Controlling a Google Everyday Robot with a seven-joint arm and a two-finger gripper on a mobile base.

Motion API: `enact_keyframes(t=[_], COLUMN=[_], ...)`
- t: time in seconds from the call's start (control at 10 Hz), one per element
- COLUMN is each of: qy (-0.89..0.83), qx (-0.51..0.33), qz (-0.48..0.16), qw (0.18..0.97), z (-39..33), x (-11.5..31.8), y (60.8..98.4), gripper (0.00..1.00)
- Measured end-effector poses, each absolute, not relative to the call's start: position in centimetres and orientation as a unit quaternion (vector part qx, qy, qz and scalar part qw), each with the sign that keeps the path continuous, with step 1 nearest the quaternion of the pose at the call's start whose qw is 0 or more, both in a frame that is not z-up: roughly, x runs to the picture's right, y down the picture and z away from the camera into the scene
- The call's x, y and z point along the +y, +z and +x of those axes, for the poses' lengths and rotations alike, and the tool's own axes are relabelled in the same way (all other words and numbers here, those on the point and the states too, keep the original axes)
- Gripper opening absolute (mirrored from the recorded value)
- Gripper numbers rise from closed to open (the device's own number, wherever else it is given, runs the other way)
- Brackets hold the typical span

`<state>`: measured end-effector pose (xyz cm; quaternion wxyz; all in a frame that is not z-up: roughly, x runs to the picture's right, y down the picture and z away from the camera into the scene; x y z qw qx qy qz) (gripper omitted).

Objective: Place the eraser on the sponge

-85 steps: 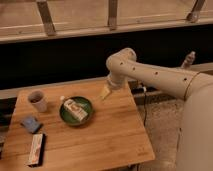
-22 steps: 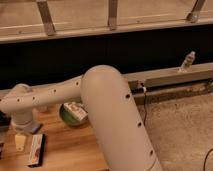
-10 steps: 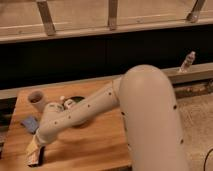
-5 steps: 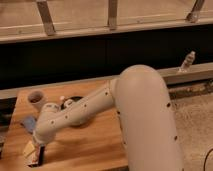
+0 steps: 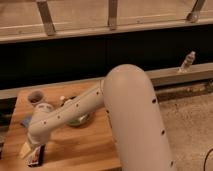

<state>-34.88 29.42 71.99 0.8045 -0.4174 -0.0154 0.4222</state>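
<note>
The big white arm (image 5: 95, 100) is bent low and leftward across the surface (image 5: 80, 147), its claw (image 5: 28, 151), fingers apart, right over the eraser (image 5: 37, 159) at the near left edge, with the sponge (image 5: 26, 121) just beyond it.

A wooden table (image 5: 75, 146) stands in the lower left of the view, its top a warm light brown. At its back left corner sits a small pale cup (image 5: 36, 96). In front of the cup, near the left edge, lies the flat blue-grey sponge (image 5: 26, 121). A round green plate (image 5: 81, 121) rests near the middle, largely hidden behind the arm. At the front left corner lies the eraser (image 5: 36, 158) — dark, only partly visible. The gripper (image 5: 26, 150) hangs right over that end of the table, fingers spread apart, just at the eraser — contact cannot be made out.
</note>
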Motion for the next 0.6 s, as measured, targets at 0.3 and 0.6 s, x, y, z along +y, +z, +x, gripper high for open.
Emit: enact_keyframes(t=[0.3, 0.6], qy=[0.425, 0.429], qx=[0.008, 0.023], qz=[-0.372, -0.354], qw=[0.825, 0.831], z=[-35.9, -36.2], x=[30.3, 30.5], y=[73.0, 74.1], gripper=[0.80, 0.80])
